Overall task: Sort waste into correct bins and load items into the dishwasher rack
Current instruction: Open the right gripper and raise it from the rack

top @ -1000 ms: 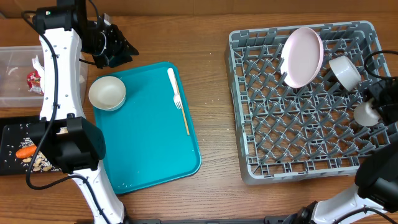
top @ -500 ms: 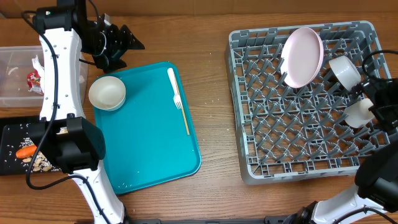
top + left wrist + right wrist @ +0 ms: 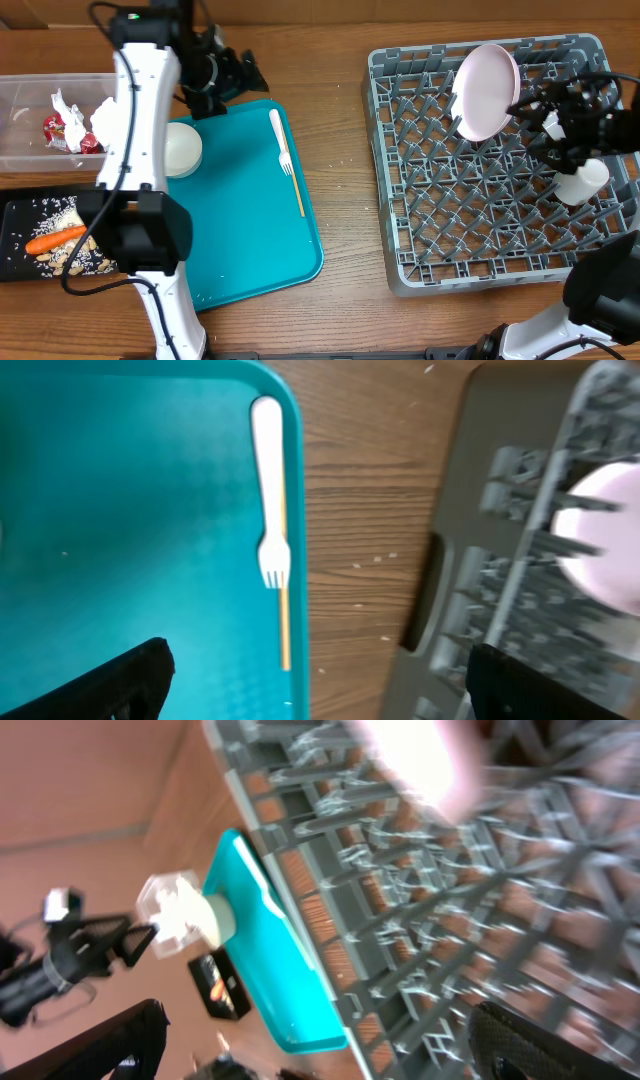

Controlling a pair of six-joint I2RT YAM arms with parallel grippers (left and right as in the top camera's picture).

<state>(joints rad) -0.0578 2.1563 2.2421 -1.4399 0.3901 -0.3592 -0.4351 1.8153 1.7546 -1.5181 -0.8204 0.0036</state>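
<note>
**A:** First entry: what is due next?

**B:** White fork (image 3: 270, 510). It lies flat on the teal serving tray (image 3: 250, 230) near the right edge, handle toward the far rim. A thin tan stick (image 3: 285, 615) lies along it and runs on toward me.

**A:** And your left gripper?

**B:** Left gripper (image 3: 250, 78): jaws spread wide, empty, hovering over the tray's far corner. The white bowl (image 3: 185, 150) is just beside it, partly under my arm.

**A:** How should the pick go?

**B:** I'd say come down on the handle end, minding the stick alongside it, with the fingers set across the handle. The fork is thin, so I'd close low against the tray. A grab at the tines would likely take the stick along.

**A:** Where does it go?

**B:** The dishwasher rack (image 3: 380, 180), to the right. The pink plate (image 3: 487, 90) leans among the far pegs and the small white cup (image 3: 580, 182) sits near the right wall. My right gripper (image 3: 535, 112) is above the rack between them, jaws wide, holding nothing.

**A:** And the bins?

**B:** The clear tub (image 3: 25, 150) holds the red wrapper (image 3: 55, 128) and napkins (image 3: 100, 118). The black tray (image 3: 15, 215) holds the carrot (image 3: 55, 240) and rice scraps (image 3: 70, 262). The waste looks sorted.
</note>
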